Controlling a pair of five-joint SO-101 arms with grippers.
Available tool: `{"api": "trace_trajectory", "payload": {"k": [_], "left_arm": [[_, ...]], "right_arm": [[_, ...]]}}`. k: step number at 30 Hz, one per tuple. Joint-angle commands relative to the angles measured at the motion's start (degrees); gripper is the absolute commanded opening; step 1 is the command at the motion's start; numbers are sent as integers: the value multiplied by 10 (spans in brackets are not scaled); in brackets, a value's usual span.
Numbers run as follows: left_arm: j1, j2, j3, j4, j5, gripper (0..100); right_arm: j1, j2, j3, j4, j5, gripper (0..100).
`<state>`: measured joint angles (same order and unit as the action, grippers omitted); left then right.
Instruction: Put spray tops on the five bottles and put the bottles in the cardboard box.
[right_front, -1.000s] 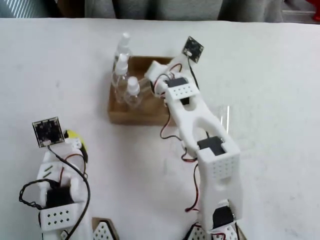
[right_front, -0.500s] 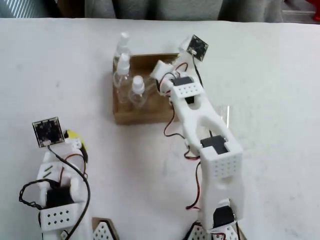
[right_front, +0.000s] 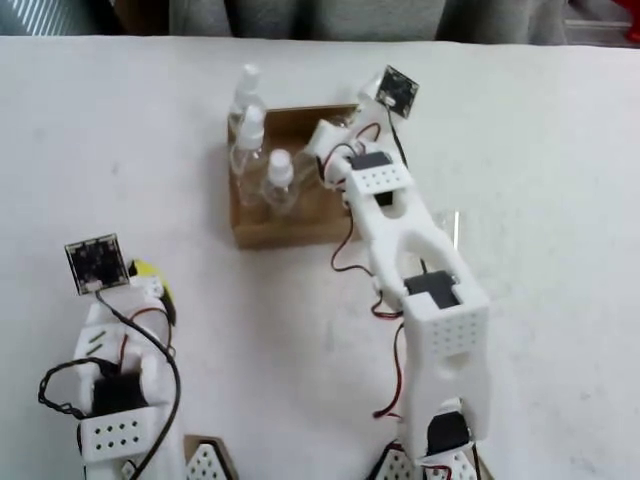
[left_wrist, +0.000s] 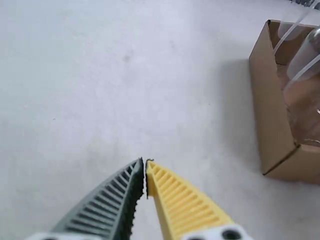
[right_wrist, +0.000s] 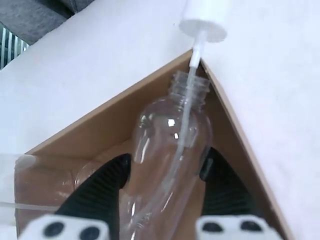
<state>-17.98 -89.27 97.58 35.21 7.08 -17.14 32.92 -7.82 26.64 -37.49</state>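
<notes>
The cardboard box (right_front: 300, 215) sits on the white table, with three clear bottles with white spray tops (right_front: 262, 150) standing along its left side. My right gripper (right_front: 335, 140) is down inside the box. In the right wrist view its black fingers (right_wrist: 107, 180) press on both sides of a clear bottle (right_wrist: 170, 135) that lies in the box (right_wrist: 240, 145). A white spray top (right_wrist: 202, 25) hangs above the bottle's open neck, with its tube running down inside. My left gripper (left_wrist: 145, 172) is shut and holds nothing, low over the bare table at the near left (right_front: 150, 278).
A thin clear tube (right_front: 455, 228) lies on the table right of the right arm. The left wrist view shows the box (left_wrist: 272, 120) off to one side, with clear bottles (left_wrist: 307, 65) inside. Open table surrounds the box.
The box and its bottles have slid a little to the right, along with the right gripper. The left arm has not moved.
</notes>
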Motion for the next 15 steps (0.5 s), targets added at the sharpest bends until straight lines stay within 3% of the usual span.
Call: {"api": "trace_trajectory", "payload": {"k": [1,15], "left_arm": [[6,-11,-4,6,1,27],[7,-11,-4,6,1,27]], "right_arm": [[23,-62,-21,-7,11,23],[49,-153,51,-11,11,23]]}}
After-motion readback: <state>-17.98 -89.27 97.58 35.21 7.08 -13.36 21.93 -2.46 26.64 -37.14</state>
